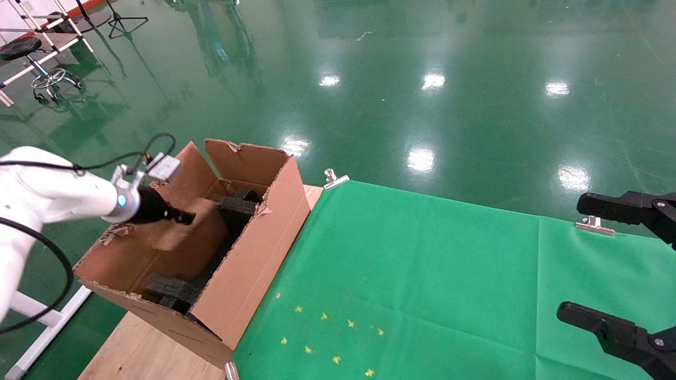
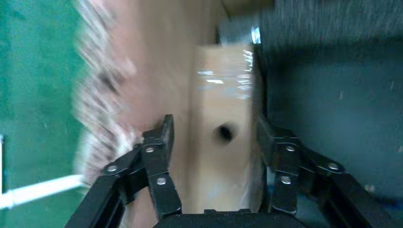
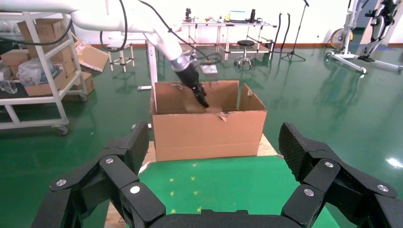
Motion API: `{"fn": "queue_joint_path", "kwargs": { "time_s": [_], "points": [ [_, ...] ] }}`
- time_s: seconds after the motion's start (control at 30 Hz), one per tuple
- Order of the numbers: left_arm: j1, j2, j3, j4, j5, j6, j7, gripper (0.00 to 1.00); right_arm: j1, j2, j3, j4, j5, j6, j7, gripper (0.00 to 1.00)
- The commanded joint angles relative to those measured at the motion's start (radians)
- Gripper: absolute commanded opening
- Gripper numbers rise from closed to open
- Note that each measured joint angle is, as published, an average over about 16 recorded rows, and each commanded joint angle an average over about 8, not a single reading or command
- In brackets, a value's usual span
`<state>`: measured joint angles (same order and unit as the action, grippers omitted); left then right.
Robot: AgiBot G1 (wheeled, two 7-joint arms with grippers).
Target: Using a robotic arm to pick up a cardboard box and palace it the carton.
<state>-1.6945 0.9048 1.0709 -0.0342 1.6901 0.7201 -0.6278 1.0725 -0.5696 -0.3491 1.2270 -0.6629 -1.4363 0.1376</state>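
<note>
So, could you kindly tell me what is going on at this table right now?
The robot's left claw is reaching down inside the large carton, its fingers straddling the small cardboard box with the punched hole, beside the black foam blocks. Whether it is gripping cannot be told. The right claw hangs open and idle over the green cloth.

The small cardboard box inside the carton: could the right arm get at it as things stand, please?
Probably not: the carton's tall side wall stands between, the left gripper already straddles the box, and the right gripper hangs open across the green cloth.
</note>
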Motion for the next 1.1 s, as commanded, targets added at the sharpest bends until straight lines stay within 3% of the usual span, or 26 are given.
{"fn": "queue_joint_path", "kwargs": {
  "time_s": [0.03,0.4,0.63,1.1],
  "points": [
    [-0.009,-0.006,-0.003,-0.008,-0.005,-0.007,0.005,1.00,0.000,0.000,0.000,0.000,0.000,0.000,0.000,1.00],
    [-0.086,-0.136,-0.083,-0.199,-0.125,0.135,0.074,1.00,0.000,0.000,0.000,0.000,0.000,0.000,0.000,1.00],
    [-0.090,-0.158,-0.092,-0.238,-0.139,0.153,0.084,1.00,0.000,0.000,0.000,0.000,0.000,0.000,0.000,1.00],
    [0.033,-0.179,-0.213,-0.410,-0.281,0.261,0.145,1.00,0.000,0.000,0.000,0.000,0.000,0.000,0.000,1.00]
  ]
}}
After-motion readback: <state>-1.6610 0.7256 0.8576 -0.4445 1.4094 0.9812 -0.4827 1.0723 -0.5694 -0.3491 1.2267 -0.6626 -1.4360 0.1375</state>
